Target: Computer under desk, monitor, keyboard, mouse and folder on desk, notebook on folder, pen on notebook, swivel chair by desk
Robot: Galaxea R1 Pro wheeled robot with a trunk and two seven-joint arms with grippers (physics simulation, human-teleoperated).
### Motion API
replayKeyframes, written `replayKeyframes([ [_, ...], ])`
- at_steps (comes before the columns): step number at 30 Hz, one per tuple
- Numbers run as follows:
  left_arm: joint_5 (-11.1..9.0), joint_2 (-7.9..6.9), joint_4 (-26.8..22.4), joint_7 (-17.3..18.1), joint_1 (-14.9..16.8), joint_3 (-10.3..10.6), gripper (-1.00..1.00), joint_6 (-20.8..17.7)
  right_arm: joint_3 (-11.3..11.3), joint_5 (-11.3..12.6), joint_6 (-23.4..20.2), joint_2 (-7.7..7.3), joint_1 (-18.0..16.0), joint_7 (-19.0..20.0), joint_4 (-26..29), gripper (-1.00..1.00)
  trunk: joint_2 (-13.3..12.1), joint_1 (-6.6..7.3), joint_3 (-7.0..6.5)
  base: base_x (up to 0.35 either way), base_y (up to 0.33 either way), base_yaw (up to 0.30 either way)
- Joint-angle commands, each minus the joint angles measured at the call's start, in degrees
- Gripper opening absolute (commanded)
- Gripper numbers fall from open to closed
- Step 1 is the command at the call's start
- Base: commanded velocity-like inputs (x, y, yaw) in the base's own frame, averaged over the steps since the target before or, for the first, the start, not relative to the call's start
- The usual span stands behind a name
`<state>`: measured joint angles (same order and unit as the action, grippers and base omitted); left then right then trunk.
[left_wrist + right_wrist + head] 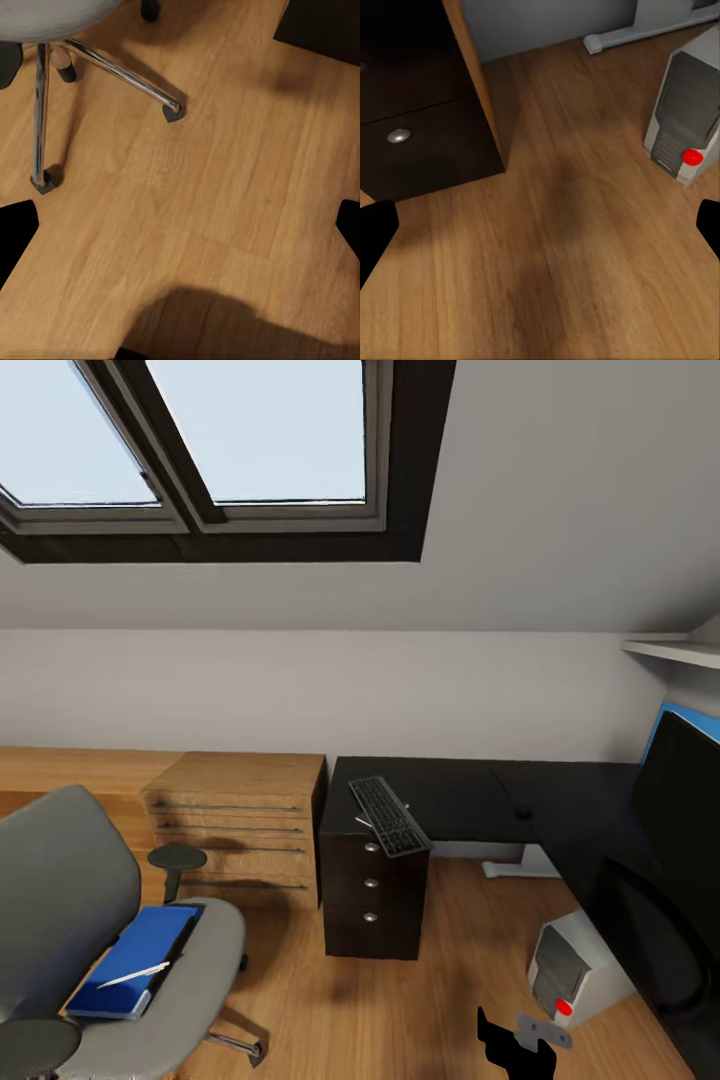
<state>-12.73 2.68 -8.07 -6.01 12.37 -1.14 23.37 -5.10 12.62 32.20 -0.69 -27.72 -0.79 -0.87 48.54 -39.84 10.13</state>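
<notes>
Bright blue flat folder [138, 958] lies on the grey upholstered swivel chair [70, 920], lower left — likely the next pickup. Both grippers' jaws are spread — the left gripper [180, 225] must reach it.

Open wood floor in the middle, furniture on both flanks

The floor [400, 1010] lies bare between the swivel chair [90, 920] on the left and the computer [580, 965] on the right, with the drawer unit [372, 880] standing behind that gap. The chair's chrome legs [120, 71] reach out over the boards. On the desk [470, 795], the keyboard [388, 815] overhangs the front edge, and the monitor [680, 830] blocks the right wing.
</notes>
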Motion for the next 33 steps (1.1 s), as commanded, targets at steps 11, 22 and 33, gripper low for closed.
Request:
replayKeyframes([
  [11,-0.1,0.0,0.05,-0.12,0.05,-0.09,1.0,0.19,-0.43,-0.31,0.24,-0.09,-0.06,0.0,-0.09,1.0,-4.36,2.41,-1.9,0.0,0.0,0.059],
  [22,-0.1,0.02,0.07,-0.1,0.08,-0.09,1.0,0.19,-0.43,-0.31,0.24,-0.1,-0.06,0.0,-0.09,1.0,-8.77,4.83,-3.87,0.0,0.0,0.002],
  [33,-0.1,-0.03,0.01,-0.08,0.07,-0.09,1.0,0.27,-0.43,-0.31,0.24,-0.1,-0.06,0.0,-0.09,1.0,-9.58,5.27,-4.23,0.0,0.0,0.0],
])
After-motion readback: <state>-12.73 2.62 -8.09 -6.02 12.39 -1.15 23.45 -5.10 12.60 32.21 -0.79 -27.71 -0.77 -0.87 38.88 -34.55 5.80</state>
